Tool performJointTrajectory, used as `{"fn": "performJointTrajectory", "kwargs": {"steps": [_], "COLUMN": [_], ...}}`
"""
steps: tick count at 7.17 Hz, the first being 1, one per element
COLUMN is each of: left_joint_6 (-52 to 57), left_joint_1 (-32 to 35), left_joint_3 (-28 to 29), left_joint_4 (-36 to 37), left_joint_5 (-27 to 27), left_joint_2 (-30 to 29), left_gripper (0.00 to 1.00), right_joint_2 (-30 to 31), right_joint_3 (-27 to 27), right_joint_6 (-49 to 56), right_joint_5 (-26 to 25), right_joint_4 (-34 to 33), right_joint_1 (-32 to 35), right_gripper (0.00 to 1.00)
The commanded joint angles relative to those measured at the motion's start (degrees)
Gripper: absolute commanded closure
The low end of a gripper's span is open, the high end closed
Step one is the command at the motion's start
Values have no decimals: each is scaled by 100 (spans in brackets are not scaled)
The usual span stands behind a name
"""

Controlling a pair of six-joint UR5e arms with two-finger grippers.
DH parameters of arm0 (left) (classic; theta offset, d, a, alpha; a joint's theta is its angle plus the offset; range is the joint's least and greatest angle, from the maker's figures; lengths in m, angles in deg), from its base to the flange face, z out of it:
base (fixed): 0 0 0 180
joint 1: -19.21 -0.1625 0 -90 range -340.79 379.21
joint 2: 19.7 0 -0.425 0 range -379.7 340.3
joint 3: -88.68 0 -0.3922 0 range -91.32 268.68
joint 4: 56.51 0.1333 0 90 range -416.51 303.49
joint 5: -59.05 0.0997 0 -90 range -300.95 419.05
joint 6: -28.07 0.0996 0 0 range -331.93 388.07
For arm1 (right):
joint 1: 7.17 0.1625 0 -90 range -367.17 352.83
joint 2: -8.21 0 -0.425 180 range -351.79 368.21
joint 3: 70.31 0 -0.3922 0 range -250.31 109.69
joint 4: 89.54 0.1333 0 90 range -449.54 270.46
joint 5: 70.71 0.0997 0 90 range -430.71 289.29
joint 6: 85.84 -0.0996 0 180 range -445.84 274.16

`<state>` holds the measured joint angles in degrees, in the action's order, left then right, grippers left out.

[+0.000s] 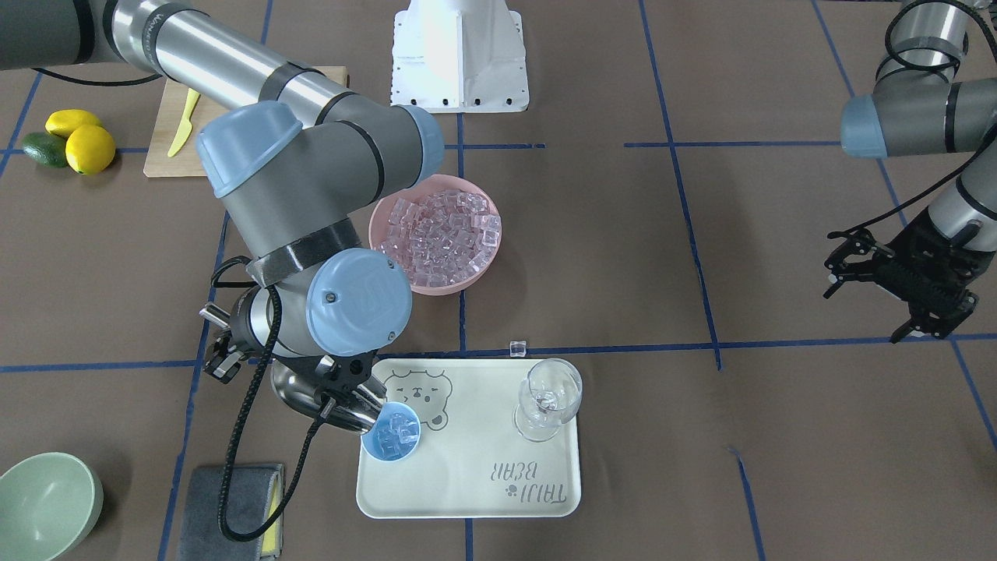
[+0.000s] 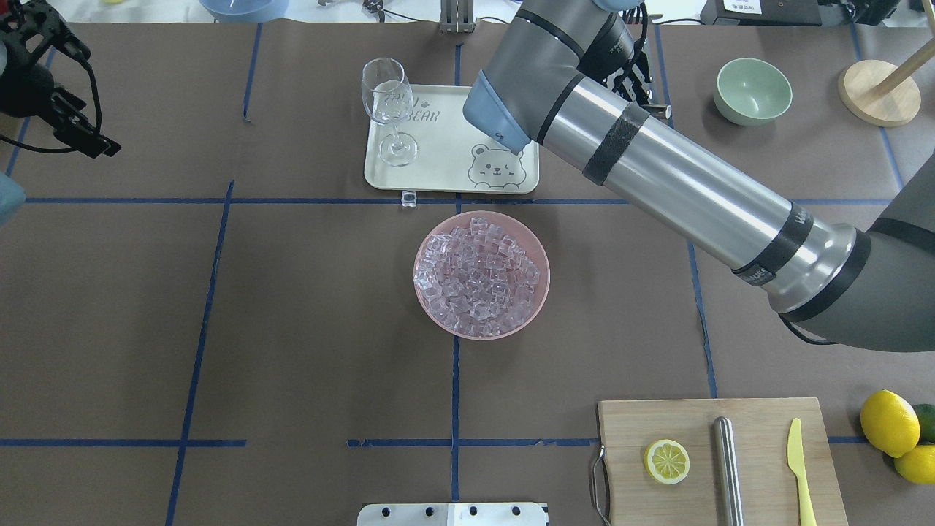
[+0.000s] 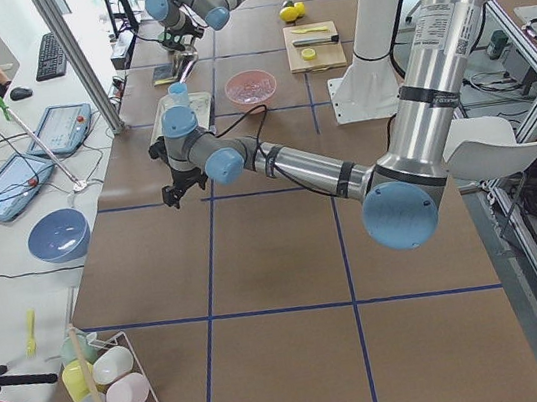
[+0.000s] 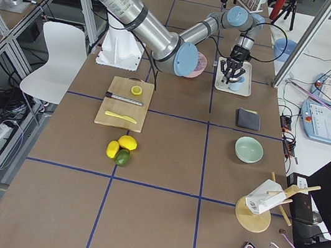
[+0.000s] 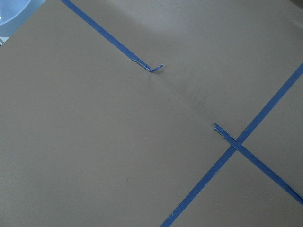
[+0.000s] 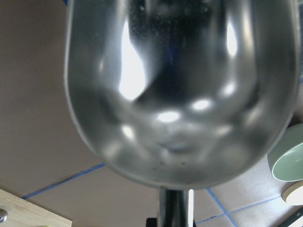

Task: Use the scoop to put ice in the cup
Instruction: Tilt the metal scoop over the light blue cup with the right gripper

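The light blue cup [image 1: 392, 437] stands at the middle of one short side of the cream tray [image 1: 498, 483] with several ice cubes [image 1: 399, 431] in it. My right gripper [image 1: 336, 383] is shut on the silver scoop [image 1: 311, 399], which is tilted with its lip at the cup's rim. In the right wrist view the scoop's bowl [image 6: 180, 94] looks empty. A pink bowl [image 1: 411, 284] heaped with ice [image 1: 444, 230] sits mid-table. One loose cube [image 1: 518, 348] lies by the tray's edge. My left gripper [image 1: 863, 315] hangs open far off to the side, holding nothing.
A clear wine glass [image 1: 549, 399] stands on the tray beside the cup. A pale green bowl [image 1: 43, 502] and a grey cloth [image 1: 230, 506] lie near the right arm. A cutting board [image 2: 719, 460] holds a lemon slice, a steel cylinder and a yellow knife; lemons [image 1: 82, 140] lie beside it.
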<state>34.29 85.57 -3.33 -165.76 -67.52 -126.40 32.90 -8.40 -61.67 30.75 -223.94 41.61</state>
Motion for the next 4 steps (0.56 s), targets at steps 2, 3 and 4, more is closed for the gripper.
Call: {"fn": "performJointTrajectory", "kwargs": {"steps": [2, 3, 4], "left_joint_6": [-25, -25, -25], "left_joint_1": [-9, -9, 0], "left_joint_3": [-2, 7, 7], "left_joint_4": [61, 61, 61], "left_joint_5": [18, 18, 26], "left_joint_2": [-9, -9, -9], "left_gripper": [0, 0, 0], "right_joint_2": [44, 123, 411], "right_joint_3": [163, 251, 670], "right_joint_6": [-17, -35, -44], "right_joint_5": [118, 441, 914], "right_joint_4": [-60, -60, -51], "right_joint_1": [288, 603, 963], "right_gripper": [100, 100, 100]}}
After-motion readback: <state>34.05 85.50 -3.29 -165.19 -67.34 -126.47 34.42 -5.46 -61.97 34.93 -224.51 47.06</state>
